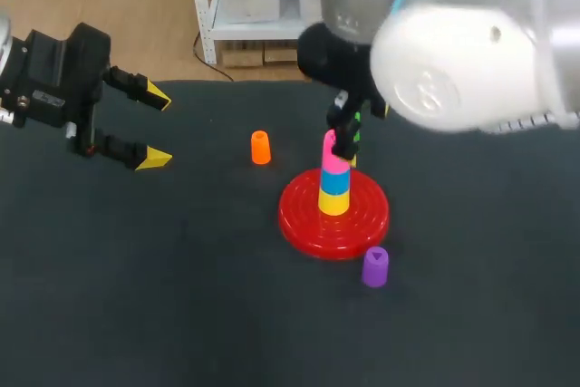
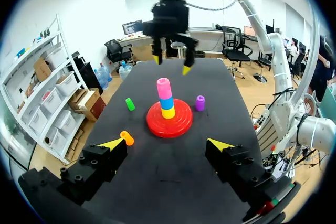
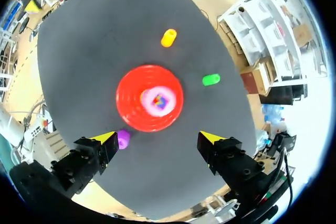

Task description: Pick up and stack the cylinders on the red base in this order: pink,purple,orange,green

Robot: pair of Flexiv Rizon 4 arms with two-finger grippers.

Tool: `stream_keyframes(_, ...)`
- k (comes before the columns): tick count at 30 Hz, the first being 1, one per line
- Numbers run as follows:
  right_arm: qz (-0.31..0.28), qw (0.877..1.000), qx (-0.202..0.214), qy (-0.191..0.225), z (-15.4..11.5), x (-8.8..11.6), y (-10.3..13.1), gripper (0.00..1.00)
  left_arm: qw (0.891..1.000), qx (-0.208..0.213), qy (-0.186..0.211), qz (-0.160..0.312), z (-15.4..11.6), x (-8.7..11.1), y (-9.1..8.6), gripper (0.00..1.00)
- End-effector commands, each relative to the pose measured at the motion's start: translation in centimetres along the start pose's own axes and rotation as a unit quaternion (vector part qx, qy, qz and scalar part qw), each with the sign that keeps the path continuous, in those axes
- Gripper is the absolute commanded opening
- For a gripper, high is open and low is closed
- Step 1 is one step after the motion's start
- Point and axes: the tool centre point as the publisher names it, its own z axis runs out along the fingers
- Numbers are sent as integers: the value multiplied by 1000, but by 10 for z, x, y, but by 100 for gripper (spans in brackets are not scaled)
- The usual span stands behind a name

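The red base holds a stack of yellow, blue and, on top, the pink cylinder. My right gripper hangs open right over the stack, looking straight down on the pink cylinder, with nothing between its fingers. The purple cylinder stands on the table in front of the base. Left of the base stands the orange cylinder. The green cylinder lies behind the base, mostly hidden by the right arm in the head view. At the far left my left gripper is open and empty.
The dark table mat carries only these pieces. My right arm's bulk covers the back right of the table in the head view.
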Motion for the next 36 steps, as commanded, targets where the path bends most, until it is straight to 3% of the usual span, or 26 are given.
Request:
stream_keyframes(1,9,999,-7,-30,6,24,16,100,1000,0,-1,1,1,1,0,100)
stream_keyframes(6,38,999,-17,-29,10,29,18,100,1000,0,-1,1,1,1,0,100)
stream_keyframes(28,38,999,-17,-29,10,29,18,100,1000,0,-1,1,1,1,0,100)
stream_keyframes(36,27,998,-35,-45,32,47,22,100,1000,0,-1,1,1,1,0,100)
